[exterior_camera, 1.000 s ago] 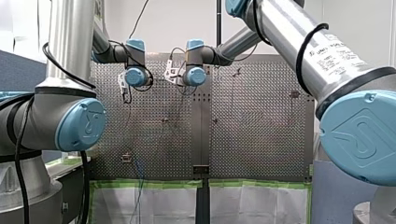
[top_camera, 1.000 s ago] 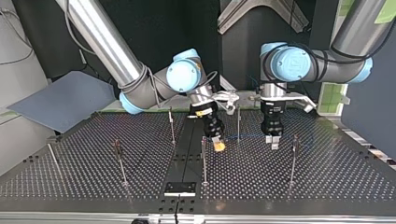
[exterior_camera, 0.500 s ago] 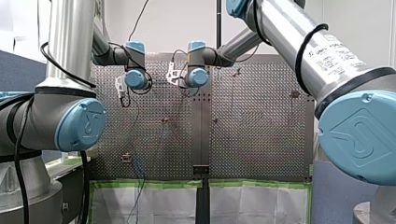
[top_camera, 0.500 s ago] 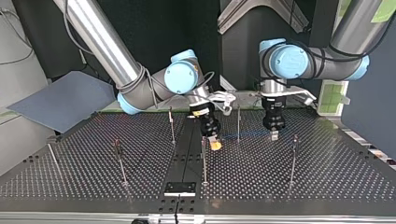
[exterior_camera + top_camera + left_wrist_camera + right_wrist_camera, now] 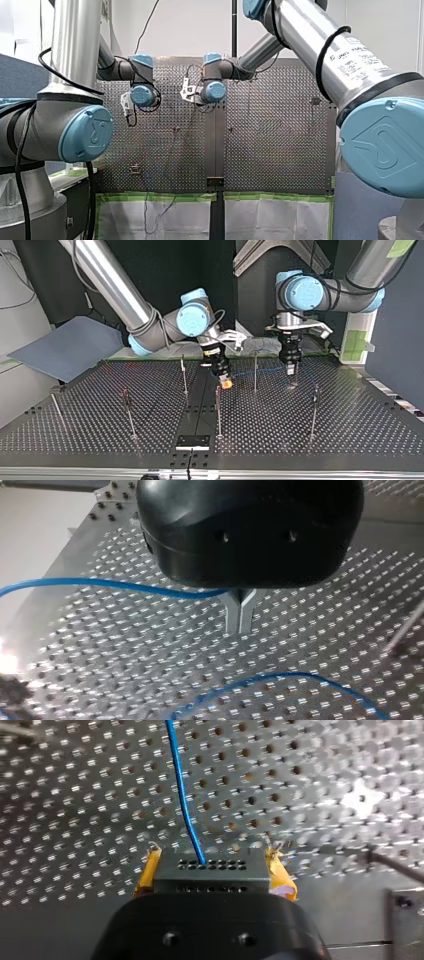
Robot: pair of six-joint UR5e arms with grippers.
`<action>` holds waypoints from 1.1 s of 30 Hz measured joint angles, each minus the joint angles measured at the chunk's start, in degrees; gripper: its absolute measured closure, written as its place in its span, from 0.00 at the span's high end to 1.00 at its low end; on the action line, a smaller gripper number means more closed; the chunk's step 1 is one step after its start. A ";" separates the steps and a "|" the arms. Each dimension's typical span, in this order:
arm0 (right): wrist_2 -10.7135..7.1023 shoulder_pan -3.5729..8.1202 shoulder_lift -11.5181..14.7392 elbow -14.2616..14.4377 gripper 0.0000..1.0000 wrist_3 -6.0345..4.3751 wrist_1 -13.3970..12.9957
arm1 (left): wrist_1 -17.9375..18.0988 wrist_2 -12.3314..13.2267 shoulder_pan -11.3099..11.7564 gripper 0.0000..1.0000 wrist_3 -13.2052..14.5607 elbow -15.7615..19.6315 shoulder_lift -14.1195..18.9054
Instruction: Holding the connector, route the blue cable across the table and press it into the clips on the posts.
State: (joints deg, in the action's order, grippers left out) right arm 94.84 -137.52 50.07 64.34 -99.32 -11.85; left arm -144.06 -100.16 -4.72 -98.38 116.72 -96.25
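The blue cable (image 5: 100,583) comes out sideways from my left gripper (image 5: 240,619), whose metal fingers are shut on it; a second loop of it (image 5: 280,677) lies on the table below. My right gripper (image 5: 212,862) has its yellow pads (image 5: 148,867) shut on a dark grey connector (image 5: 210,872), and the cable (image 5: 182,795) runs ahead from that block. In the top view my right gripper (image 5: 226,383) hangs near the middle, my left gripper (image 5: 290,371) further right. The cable (image 5: 267,371) spans between them past a thin post (image 5: 255,372).
Several more thin posts stand on the perforated table (image 5: 350,430), among them one (image 5: 218,410) just in front of my right gripper and one (image 5: 313,410) near my left. A black plate (image 5: 192,442) sits at the top view's near edge, a grey sheet (image 5: 65,347) at its left.
My left gripper has shut on the cable. Both grippers have moved down and drawn back toward the top view's far side, and the cable has moved with them.
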 joint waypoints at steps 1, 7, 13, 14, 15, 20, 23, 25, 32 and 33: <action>0.03 0.01 0.00 0.44 0.00 0.05 -0.02 | 0.49 0.19 -0.08 0.00 0.00 0.48 -0.25; 0.00 0.01 -0.02 3.22 0.00 0.69 -0.17 | 3.08 0.96 -0.30 0.00 0.54 2.88 -2.44; 0.00 0.01 -0.08 5.68 0.00 1.70 -0.27 | 4.53 1.04 -0.10 0.00 0.58 3.94 -5.14; 0.02 0.01 -0.08 6.26 0.00 1.89 -0.28 | 4.84 1.20 -0.08 0.00 0.57 4.16 -5.51; 0.03 0.01 -0.08 6.70 0.00 2.01 -0.31 | 5.10 1.35 -0.07 0.00 0.57 4.30 -5.78; 0.14 0.08 -0.16 9.28 0.00 2.32 -0.68 | 6.22 2.01 -0.25 0.00 1.16 4.64 -7.68; 0.12 0.17 -0.21 10.42 0.00 2.34 -1.14 | 7.22 2.71 -0.41 0.00 1.33 4.67 -8.97; 0.04 0.28 -0.29 10.98 0.00 2.29 -1.66 | 8.00 3.19 -0.48 0.00 1.21 4.69 -9.80; -1.22 1.12 -1.67 11.71 0.00 1.59 -3.52 | 9.89 4.65 -0.63 0.00 0.54 4.69 -12.58; -1.44 1.28 -1.78 11.72 0.00 1.43 -3.83 | 10.09 4.89 -0.63 0.00 0.40 4.69 -12.70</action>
State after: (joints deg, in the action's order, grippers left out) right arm 93.40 -136.24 48.29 76.05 -97.89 -15.68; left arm -133.97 -95.27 -5.35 -97.98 121.40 -108.95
